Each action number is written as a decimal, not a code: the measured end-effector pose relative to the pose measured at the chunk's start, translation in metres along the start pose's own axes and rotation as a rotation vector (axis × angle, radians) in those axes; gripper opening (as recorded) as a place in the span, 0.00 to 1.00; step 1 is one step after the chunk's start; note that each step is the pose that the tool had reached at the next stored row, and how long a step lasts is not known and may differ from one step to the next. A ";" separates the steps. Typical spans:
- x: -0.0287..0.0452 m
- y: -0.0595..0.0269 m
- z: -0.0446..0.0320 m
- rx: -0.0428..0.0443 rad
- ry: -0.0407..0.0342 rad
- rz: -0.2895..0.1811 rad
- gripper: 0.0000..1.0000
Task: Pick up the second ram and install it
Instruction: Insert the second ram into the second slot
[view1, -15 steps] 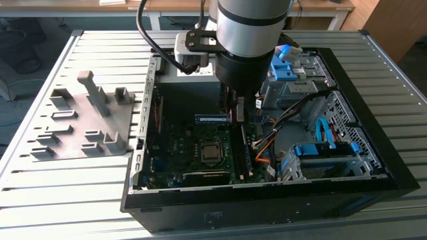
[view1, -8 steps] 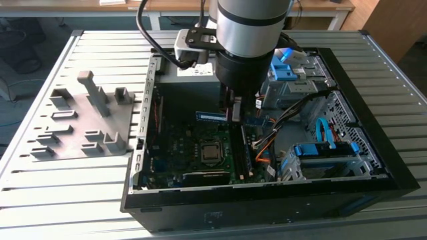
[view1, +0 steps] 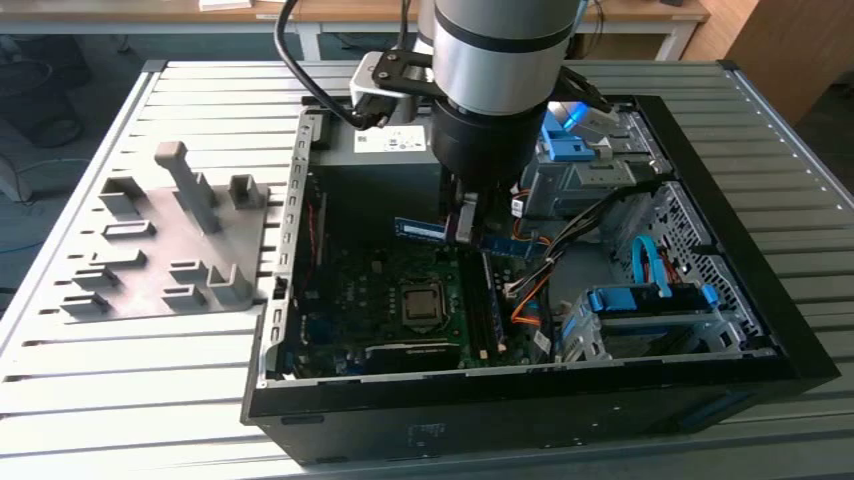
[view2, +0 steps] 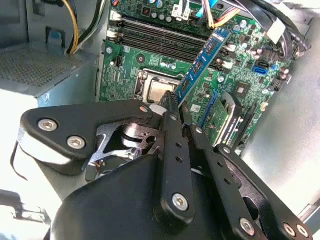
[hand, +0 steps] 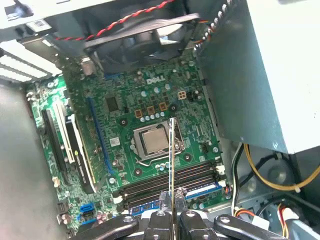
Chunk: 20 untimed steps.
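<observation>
Now, gripper (view2: 177, 102): pinched tight on ram (view2: 202, 60), near its middle.
Ram: above motherboard (hand: 150, 95), near its memory slots (view2: 155, 42).
Case (view1: 534, 420): open, middle of tabletop (view1: 134, 400).

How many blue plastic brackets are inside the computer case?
2. First blue plastic bracket: beside the grey robot arm. Second blue plastic bracket: nearer the exterior view's right. Others may be hidden.

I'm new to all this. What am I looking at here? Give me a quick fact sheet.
Setting: open computer case on a slatted table
Jaws: shut on the second ram
Ram position: over the motherboard, near the memory slots
Beside the case: grey fixture plate, on the exterior view's left
</observation>
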<state>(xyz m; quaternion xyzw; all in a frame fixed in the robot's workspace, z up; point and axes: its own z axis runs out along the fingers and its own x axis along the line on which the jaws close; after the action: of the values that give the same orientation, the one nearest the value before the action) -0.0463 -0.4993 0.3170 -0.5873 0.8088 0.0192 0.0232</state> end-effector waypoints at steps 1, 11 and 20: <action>0.0000 0.0000 0.0000 0.0008 -0.0001 0.014 0.14; 0.0001 0.0000 0.0005 0.0077 -0.0005 0.129 0.14; 0.0001 0.0000 0.0008 0.0138 -0.0008 0.229 0.14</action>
<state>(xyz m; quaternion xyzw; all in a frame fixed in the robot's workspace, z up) -0.0463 -0.4994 0.3162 -0.4907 0.8708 0.0164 0.0252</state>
